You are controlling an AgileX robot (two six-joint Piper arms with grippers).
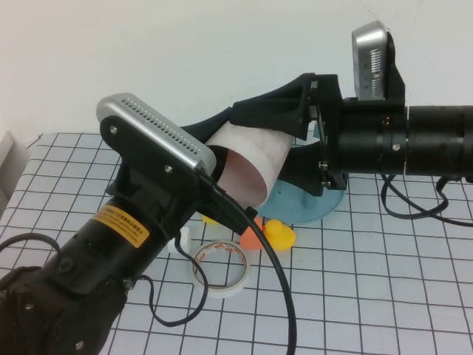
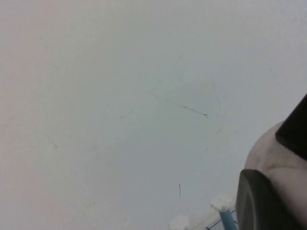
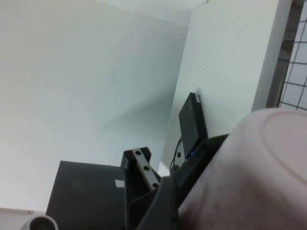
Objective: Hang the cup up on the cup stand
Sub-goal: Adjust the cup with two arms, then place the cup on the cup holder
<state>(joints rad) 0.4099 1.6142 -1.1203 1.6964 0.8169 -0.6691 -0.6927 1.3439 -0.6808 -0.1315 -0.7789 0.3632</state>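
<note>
Gripping cup above half-hidden cup stand: left end effector, closed; right end effector open at cup.

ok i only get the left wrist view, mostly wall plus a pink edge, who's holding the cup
Observer: The left gripper is clamped on the cup, which lies on its side in the air.
Operator: and where's the stand
Observer: The cup stand has its blue base on the table, beneath the right gripper and the cup's closed end.
Operator: left gripper?
Observer: The left gripper is raised at the cup's open mouth, mostly hidden behind its own wrist camera in the high view.
</note>
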